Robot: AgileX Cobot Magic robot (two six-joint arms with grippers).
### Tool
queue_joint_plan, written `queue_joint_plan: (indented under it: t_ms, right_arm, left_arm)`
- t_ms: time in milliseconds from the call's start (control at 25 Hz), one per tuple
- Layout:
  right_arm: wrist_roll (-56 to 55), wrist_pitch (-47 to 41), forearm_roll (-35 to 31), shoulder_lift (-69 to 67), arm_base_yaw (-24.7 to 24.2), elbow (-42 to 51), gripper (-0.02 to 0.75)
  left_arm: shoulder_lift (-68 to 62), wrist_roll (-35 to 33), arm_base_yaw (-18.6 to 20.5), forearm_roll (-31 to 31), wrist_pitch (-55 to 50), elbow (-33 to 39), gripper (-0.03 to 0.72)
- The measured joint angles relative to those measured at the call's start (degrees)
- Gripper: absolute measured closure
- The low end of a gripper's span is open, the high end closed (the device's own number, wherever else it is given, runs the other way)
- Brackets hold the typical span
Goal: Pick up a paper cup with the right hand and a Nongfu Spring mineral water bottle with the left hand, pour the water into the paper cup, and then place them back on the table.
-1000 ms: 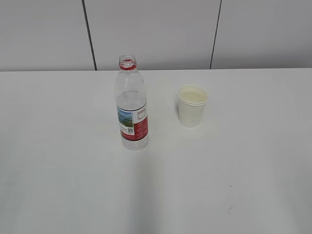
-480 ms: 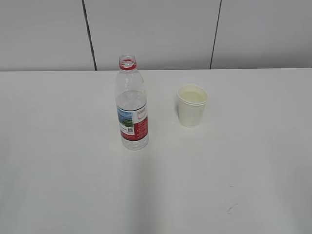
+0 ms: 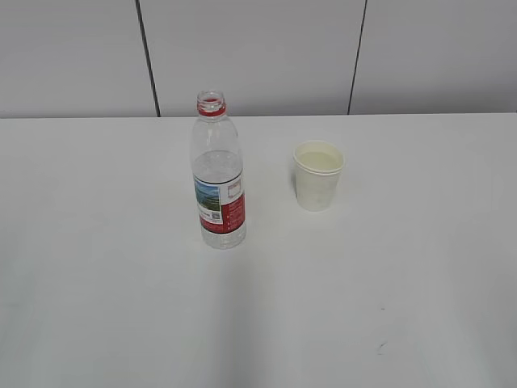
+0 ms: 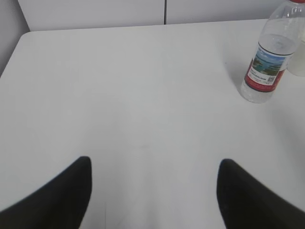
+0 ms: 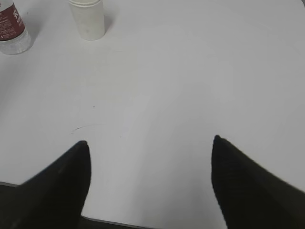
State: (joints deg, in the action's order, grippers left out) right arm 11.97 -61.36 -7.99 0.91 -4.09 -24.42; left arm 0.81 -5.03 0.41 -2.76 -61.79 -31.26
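The Nongfu Spring bottle point(image 3: 218, 171) stands upright and uncapped on the white table point(image 3: 105, 267), partly full of clear water. It also shows in the left wrist view point(image 4: 269, 57) and at the corner of the right wrist view point(image 5: 12, 28). The paper cup point(image 3: 317, 175) stands upright to its right, empty; it also shows in the right wrist view point(image 5: 87, 18). My left gripper point(image 4: 153, 164) is open and empty, far from the bottle. My right gripper point(image 5: 150, 143) is open and empty, near the table's front edge, far from the cup. Neither arm shows in the exterior view.
A grey panelled wall point(image 3: 258, 56) stands behind the table. Small dark scuff marks point(image 3: 380, 347) lie on the tabletop at the front right. The table's front edge point(image 5: 119, 222) shows under my right gripper.
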Motion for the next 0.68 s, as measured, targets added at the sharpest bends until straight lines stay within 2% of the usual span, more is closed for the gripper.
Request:
queue_joint_plan:
  t_ms: [680]
  right_arm:
    - [0.0,0.0,0.0,0.0,0.0,0.0,0.156]
  left_arm:
    - [0.0,0.0,0.0,0.0,0.0,0.0,0.208]
